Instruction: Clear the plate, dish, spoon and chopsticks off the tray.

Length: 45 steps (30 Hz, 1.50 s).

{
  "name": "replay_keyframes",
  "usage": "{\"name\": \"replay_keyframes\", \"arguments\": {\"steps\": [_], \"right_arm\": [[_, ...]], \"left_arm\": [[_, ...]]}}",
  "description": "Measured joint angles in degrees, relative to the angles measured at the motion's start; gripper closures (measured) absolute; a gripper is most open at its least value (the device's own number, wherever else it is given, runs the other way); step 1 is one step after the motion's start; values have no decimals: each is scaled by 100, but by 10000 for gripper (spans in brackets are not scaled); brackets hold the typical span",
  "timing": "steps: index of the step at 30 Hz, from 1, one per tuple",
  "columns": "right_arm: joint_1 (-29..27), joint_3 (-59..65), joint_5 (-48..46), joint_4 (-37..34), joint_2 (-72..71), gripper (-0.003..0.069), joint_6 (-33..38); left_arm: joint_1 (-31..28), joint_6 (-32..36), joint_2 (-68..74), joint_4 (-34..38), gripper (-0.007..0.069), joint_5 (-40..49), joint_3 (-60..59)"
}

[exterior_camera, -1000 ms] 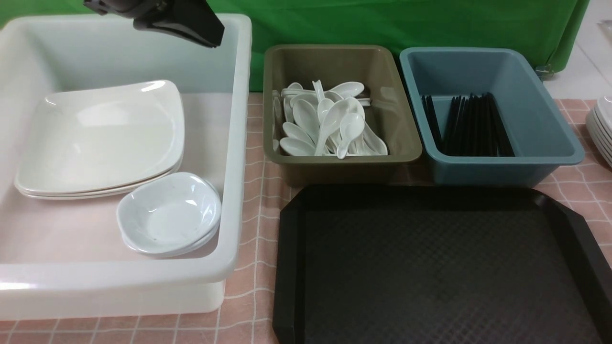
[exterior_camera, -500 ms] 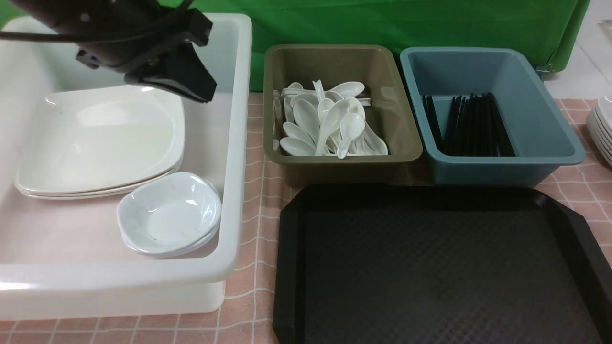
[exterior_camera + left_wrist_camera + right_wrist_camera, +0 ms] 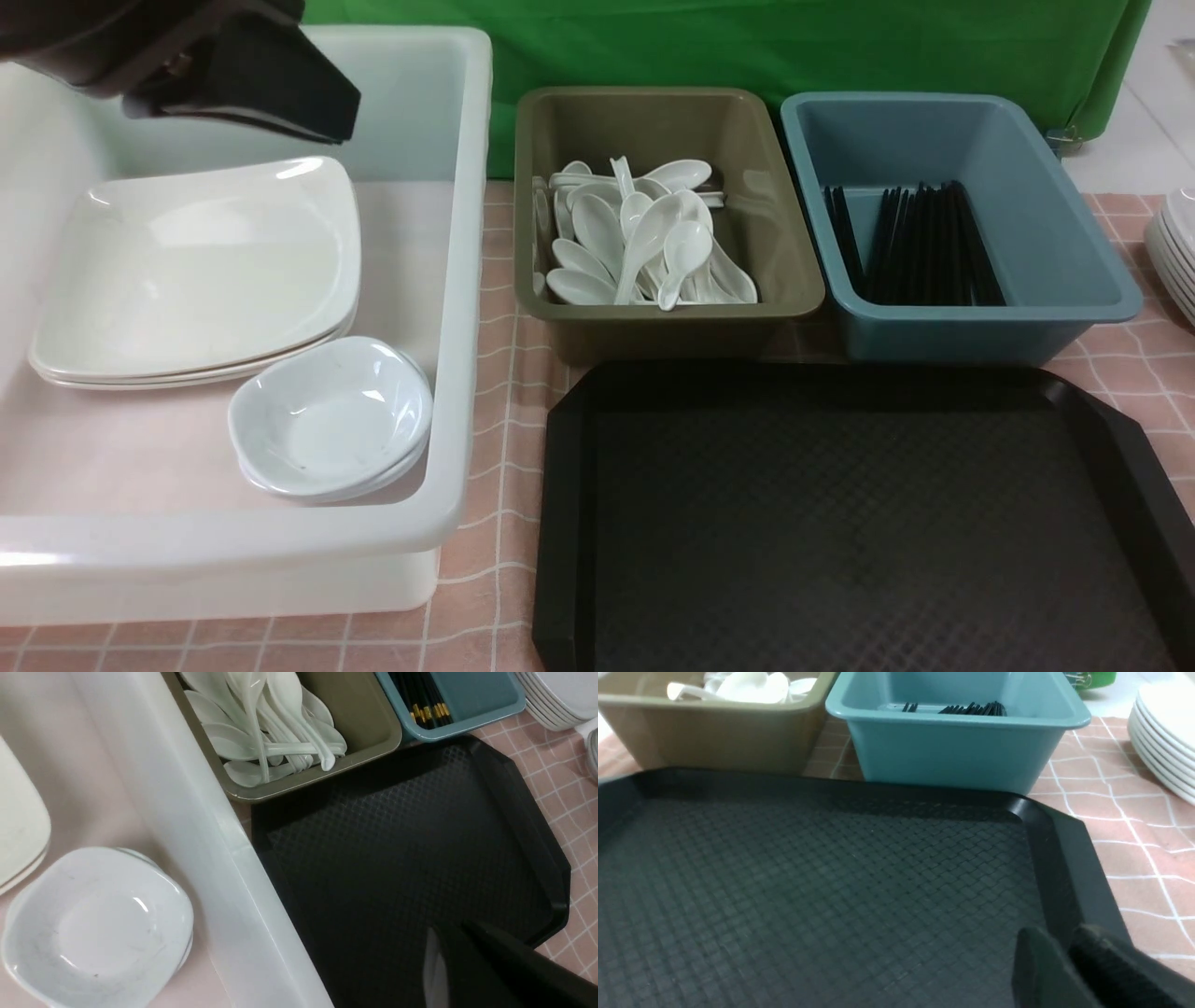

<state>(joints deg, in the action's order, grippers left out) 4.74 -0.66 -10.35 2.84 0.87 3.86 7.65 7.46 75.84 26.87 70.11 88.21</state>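
The black tray [image 3: 840,523] lies bare at the front right, with nothing on it; it also shows in the left wrist view [image 3: 397,849] and the right wrist view [image 3: 808,882]. The plate [image 3: 196,271] tops a stack in the white tub [image 3: 462,280]. The dish [image 3: 331,415] tops a small stack beside it [image 3: 93,928]. Spoons [image 3: 644,233] fill the olive tub. Chopsticks [image 3: 910,243] lie in the blue tub. My left gripper [image 3: 313,107] hangs shut and empty above the white tub's back. My right gripper [image 3: 1057,942] is partly open and empty, low over the tray's right front corner.
The olive tub [image 3: 560,112] and blue tub [image 3: 1055,187] stand side by side behind the tray. A stack of white plates [image 3: 1178,247] sits at the far right edge of the pink checked cloth. A green curtain hangs behind.
My left gripper dipped toward the plates in the white tub, then rose again and moved left. Nothing else has moved.
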Motion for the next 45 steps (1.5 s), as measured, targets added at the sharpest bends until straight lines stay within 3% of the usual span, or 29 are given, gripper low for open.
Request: {"name": "replay_keyframes", "arguments": {"steps": [10,18,28,34,45], "right_arm": [[0,0,0,0,0,468,10],[0,0,0,0,0,460,26],[0,0,-6,0,0,446,26],[0,0,-6,0,0,434,26],[0,0,-6,0,0,419,26]], "left_arm": [[0,-97,-856,-122,629,-35,-421],[0,205,-3322,-364,629,-182,-2714],[0,287,-6111,-809,629,-3303,-5236],[0,468,-6630,-930,629,-3577,-6041],[0,827,-6671,-917,628,-4972,-7079]]}}
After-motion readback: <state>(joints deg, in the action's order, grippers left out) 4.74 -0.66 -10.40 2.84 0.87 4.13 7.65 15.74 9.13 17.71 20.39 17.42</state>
